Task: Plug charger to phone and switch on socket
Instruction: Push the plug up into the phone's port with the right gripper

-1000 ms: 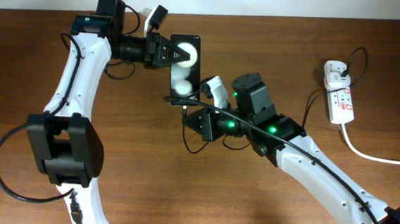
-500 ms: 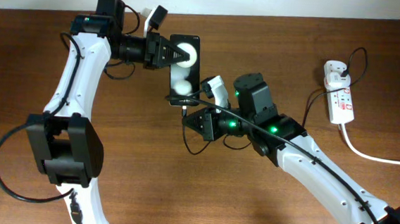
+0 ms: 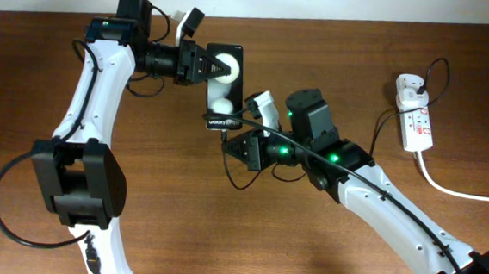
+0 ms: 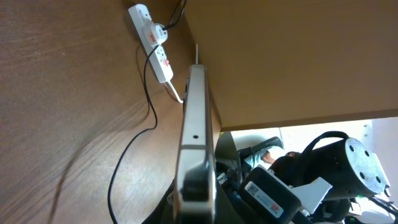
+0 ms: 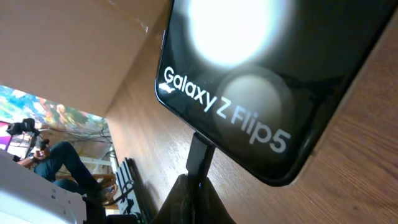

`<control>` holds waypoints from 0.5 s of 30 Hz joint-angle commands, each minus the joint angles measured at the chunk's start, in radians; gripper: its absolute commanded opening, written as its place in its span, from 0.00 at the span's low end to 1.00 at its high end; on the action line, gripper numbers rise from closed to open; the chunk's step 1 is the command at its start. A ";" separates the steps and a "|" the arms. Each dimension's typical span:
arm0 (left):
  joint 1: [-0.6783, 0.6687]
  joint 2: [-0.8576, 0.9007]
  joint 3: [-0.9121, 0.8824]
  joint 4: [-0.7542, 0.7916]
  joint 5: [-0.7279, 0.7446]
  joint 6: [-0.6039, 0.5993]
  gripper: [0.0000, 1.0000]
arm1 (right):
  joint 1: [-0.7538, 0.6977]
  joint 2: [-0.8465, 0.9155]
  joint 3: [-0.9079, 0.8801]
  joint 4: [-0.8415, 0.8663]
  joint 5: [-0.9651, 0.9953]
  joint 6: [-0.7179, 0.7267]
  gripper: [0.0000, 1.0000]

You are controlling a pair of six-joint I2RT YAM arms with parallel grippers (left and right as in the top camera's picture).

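Note:
The black phone (image 3: 225, 85) is held off the table at back centre, screen up, with two white blobs and white lettering. My left gripper (image 3: 205, 65) is shut on its far end; the left wrist view shows the phone edge-on (image 4: 196, 130). My right gripper (image 3: 234, 143) is shut on the charger's black connector tip (image 5: 200, 155), which meets the phone's bottom edge below the "Galaxy Z Flip5" lettering (image 5: 224, 109). The thin black charger cable (image 3: 246, 180) loops under the right arm. The white socket strip (image 3: 416, 123) lies far right, with the white plug head (image 3: 410, 90) in it.
The socket's thick white cord (image 3: 456, 191) runs off the right edge. The socket also shows in the left wrist view (image 4: 152, 37), with thin cable trailing from it. The table's back edge meets a pale wall (image 3: 323, 0).
The phone and the right gripper with the connector have hardly moved; the connector tip still sits against the phone's lower edge. The arms hold their places.

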 commanded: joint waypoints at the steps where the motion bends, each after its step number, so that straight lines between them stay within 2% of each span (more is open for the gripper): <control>1: -0.013 -0.003 0.000 -0.024 -0.033 0.018 0.00 | -0.038 -0.017 0.032 0.060 0.061 0.003 0.04; 15: -0.025 -0.003 0.000 -0.058 -0.033 0.018 0.00 | -0.038 -0.017 0.033 0.085 0.063 0.004 0.04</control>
